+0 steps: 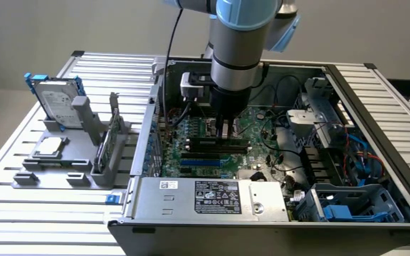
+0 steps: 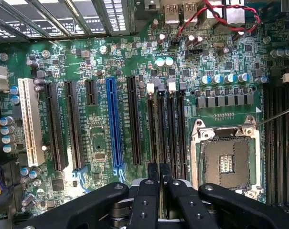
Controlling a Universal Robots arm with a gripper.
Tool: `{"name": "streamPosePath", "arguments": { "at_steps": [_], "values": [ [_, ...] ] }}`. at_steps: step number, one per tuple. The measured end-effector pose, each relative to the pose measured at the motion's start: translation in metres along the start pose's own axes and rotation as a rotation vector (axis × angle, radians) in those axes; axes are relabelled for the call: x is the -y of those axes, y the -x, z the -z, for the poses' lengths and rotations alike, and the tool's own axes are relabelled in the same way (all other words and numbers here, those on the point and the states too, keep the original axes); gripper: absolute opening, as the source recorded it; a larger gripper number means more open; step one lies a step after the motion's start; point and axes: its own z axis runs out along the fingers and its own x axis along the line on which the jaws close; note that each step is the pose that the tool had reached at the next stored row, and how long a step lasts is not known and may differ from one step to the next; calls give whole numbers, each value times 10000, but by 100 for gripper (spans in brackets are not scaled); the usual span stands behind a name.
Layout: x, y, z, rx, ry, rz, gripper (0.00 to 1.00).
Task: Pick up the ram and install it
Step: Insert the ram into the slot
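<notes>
Black two-fingered tool (image 2: 160, 183) nearly closed, pinching the long thin dark-green ram stick (image 2: 161, 129) edge-on directly over the black memory slots (image 2: 175, 129) on the green motherboard (image 2: 101, 138), held upright so it aligns with a slot

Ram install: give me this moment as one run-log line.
tool: shut on ram | ram: held upright over motherboard memory slots, beside CPU socket | arm: inside open PC case | seated: cannot tell
</notes>
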Motion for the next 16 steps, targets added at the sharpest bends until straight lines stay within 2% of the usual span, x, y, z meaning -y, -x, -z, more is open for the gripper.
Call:
{"name": "streamPosePath", "arguments": {
  "at_steps": [7, 16],
  "values": [
    [1, -1, -26, 0, -1, 3, 13],
    [1, -2, -56, -31, -1, 29, 13]
  ]
}}
